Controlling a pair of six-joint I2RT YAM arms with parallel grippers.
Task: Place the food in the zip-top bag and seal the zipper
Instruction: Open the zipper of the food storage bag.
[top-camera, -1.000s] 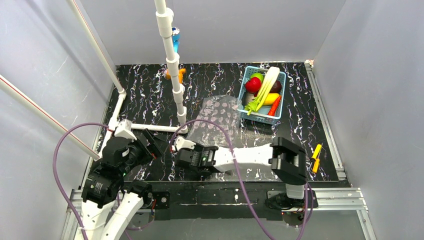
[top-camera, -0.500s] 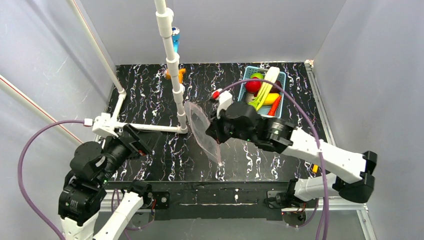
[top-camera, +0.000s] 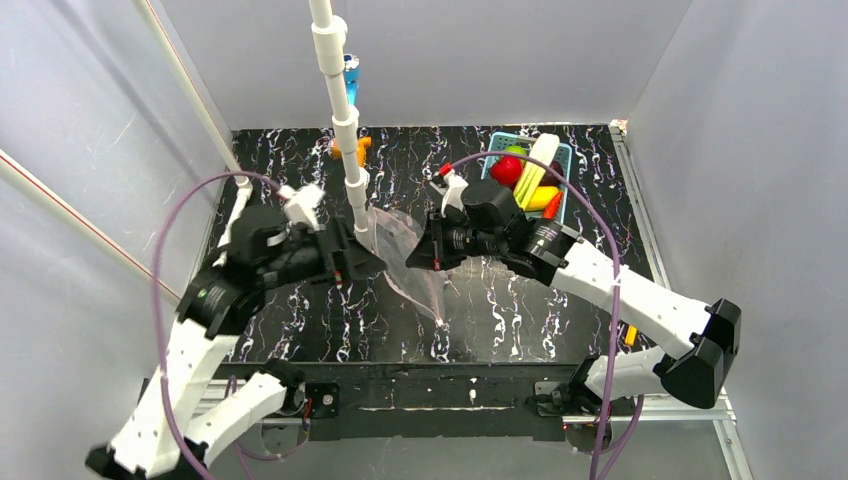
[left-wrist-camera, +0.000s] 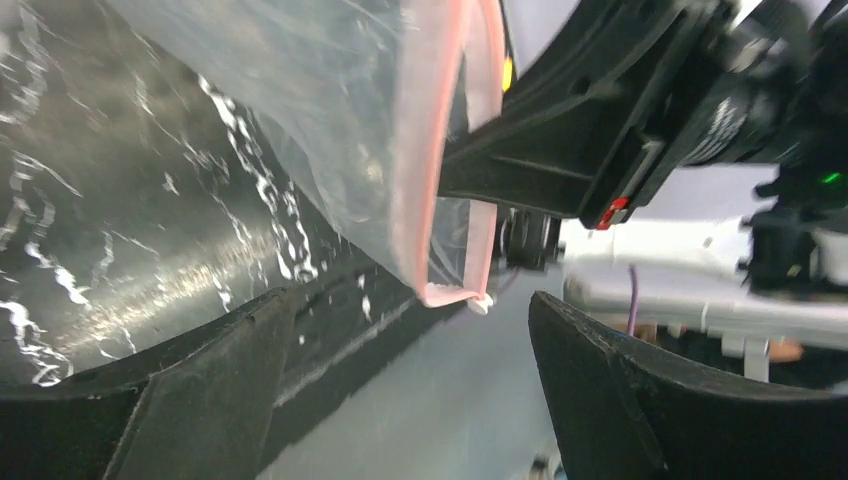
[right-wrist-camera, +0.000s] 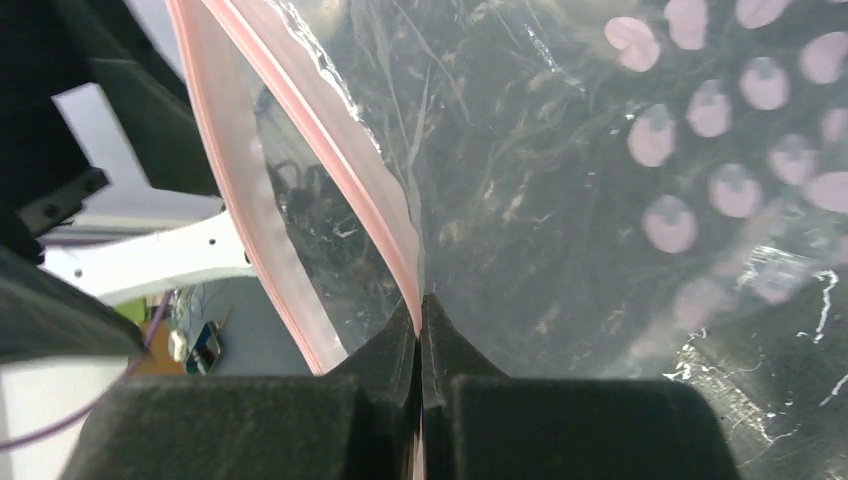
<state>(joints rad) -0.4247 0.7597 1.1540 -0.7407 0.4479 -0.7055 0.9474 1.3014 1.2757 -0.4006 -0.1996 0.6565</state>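
The zip-top bag (top-camera: 415, 285) hangs above the table's middle, its mouth held on one side only. My right gripper (top-camera: 418, 258) is shut on one lip of the bag's pink zipper (right-wrist-camera: 330, 170); the dotted bag wall (right-wrist-camera: 600, 200) stretches away from the jaws (right-wrist-camera: 420, 310). My left gripper (top-camera: 365, 262) is open just left of the mouth. In the left wrist view the zipper (left-wrist-camera: 425, 180) ends in a corner that hangs between my wide-apart jaws (left-wrist-camera: 410, 300), touching neither. The food lies in the blue basket (top-camera: 568, 165): leek (top-camera: 535, 170), tomato (top-camera: 506, 170), yellow fruit (top-camera: 540, 197).
A white pipe frame (top-camera: 345, 130) stands upright just behind the left gripper, with an orange fitting (top-camera: 350, 150) at its back. The right arm covers the basket's near edge. A yellow tool (top-camera: 628, 333) lies at the right, partly hidden. Grey walls close in on three sides.
The right arm swung up, lifted the bag off the table and now holds it. The left arm reached from the near left corner to the bag's mouth.
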